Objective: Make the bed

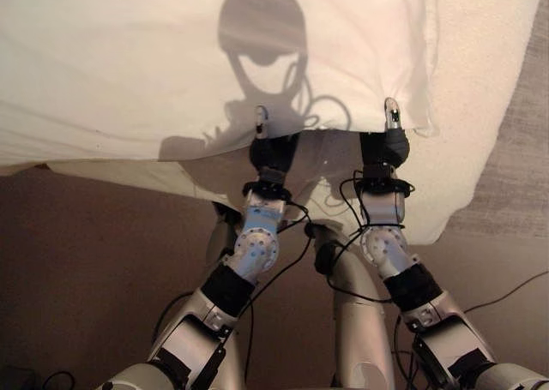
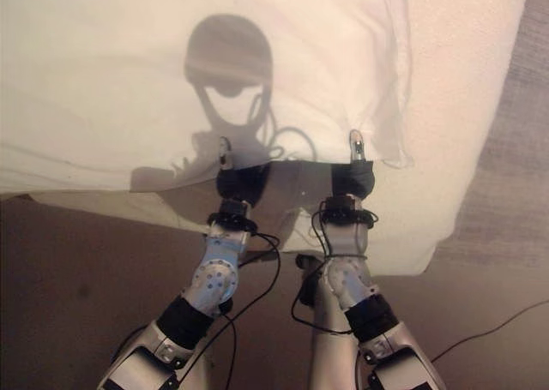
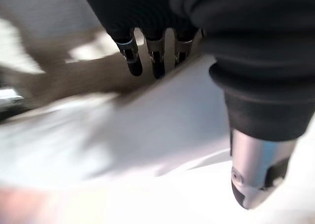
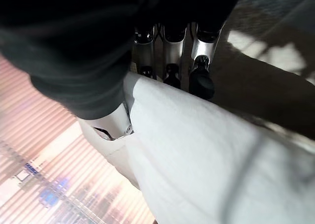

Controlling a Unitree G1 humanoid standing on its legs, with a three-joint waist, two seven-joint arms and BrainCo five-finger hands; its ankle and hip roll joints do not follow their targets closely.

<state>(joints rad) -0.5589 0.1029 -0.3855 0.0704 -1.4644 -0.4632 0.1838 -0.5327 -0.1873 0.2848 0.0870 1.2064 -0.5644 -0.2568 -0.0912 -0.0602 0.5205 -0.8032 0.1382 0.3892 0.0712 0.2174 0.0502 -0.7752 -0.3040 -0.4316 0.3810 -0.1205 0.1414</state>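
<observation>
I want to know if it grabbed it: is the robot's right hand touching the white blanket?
Touching. In the right wrist view the right hand pinches the white blanket, thumb on one side of the edge, fingers on the other.

Two silver-grey arms with dark ribbed wrist covers are seen; the left hand [image 1: 273,154] and right hand [image 1: 383,146] have dark-tipped silver fingers.
</observation>
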